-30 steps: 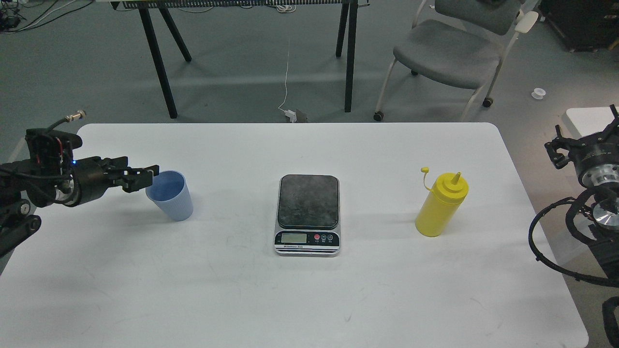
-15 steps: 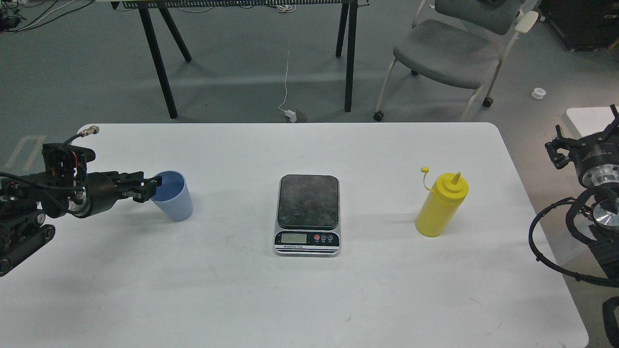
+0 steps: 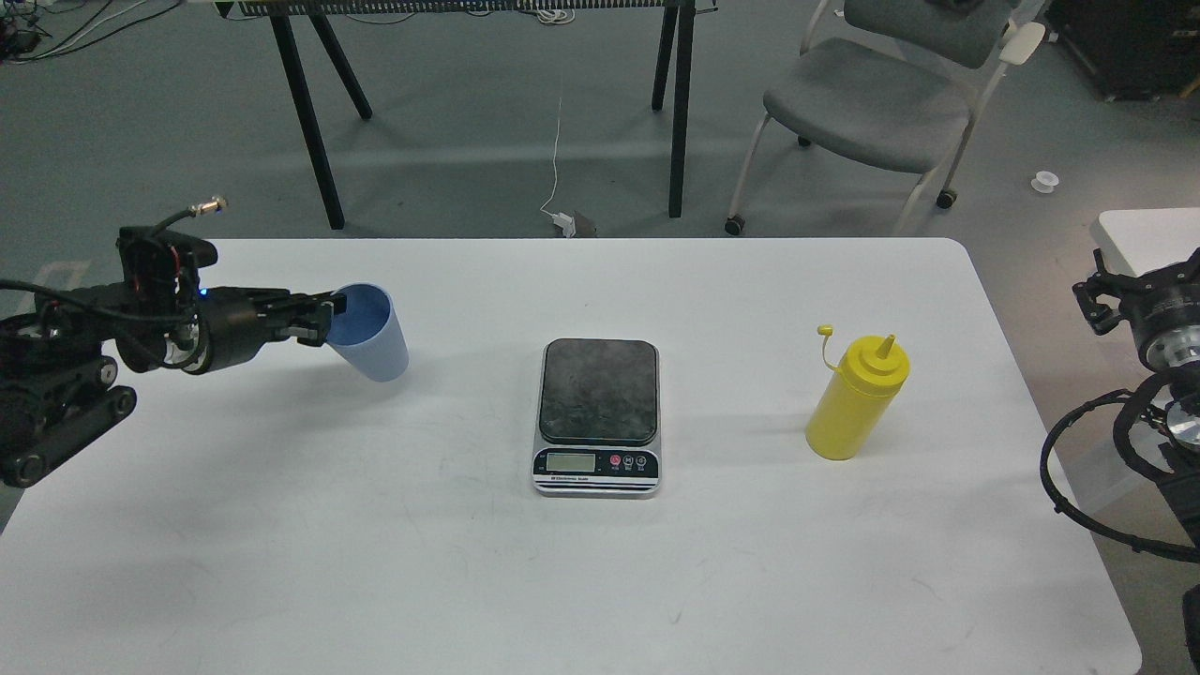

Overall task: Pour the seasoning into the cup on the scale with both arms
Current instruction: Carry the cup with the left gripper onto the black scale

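Note:
The light blue ribbed cup (image 3: 372,335) hangs tilted above the table's left side, off the surface. My left gripper (image 3: 322,319) is shut on its near rim, one finger inside and one outside. The scale (image 3: 597,415) sits at the table's middle, its dark platform bare and its display facing me. The yellow squeeze bottle of seasoning (image 3: 857,397) stands upright to the right of the scale, with its small cap hanging off on a tether. My right gripper (image 3: 1102,298) is at the far right edge, beyond the table, dark and end-on.
The white table (image 3: 562,581) ends close behind the cup and the bottle. On the floor behind it stand a grey chair (image 3: 872,103) and black table legs (image 3: 305,112). A small white table corner (image 3: 1139,234) shows at the far right.
My left gripper closed on the cup's rim, then lifted it off the table and carried it to the right. The right arm shifted slightly right.

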Robot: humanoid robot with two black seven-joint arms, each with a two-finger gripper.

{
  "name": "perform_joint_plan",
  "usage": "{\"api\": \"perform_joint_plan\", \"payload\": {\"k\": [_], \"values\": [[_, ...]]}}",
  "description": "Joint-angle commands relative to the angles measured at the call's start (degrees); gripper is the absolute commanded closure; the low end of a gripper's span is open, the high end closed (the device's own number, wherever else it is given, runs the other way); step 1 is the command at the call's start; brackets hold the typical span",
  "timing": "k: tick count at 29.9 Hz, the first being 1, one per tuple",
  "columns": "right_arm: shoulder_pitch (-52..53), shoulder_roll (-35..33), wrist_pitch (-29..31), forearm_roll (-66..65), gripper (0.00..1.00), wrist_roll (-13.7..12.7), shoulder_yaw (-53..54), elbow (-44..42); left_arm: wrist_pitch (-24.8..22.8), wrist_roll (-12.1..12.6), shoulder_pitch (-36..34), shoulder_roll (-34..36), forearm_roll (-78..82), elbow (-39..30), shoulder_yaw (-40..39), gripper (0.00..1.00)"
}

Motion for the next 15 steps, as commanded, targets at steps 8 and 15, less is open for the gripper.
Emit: {"api": "perform_joint_plan", "payload": {"k": [8, 15], "values": [[-0.97, -1.84, 0.0, 0.09, 0.0, 0.0, 0.04, 0.01, -6.13, 5.5, -12.63, -19.78, 1.4, 0.7, 10.39, 0.98], [-1.76, -2.63, 0.0, 0.09, 0.0, 0.0, 0.13, 0.01, -6.13, 5.59, -11.67, -26.92, 1.57, 6.69, 12.15, 0.95]]}}
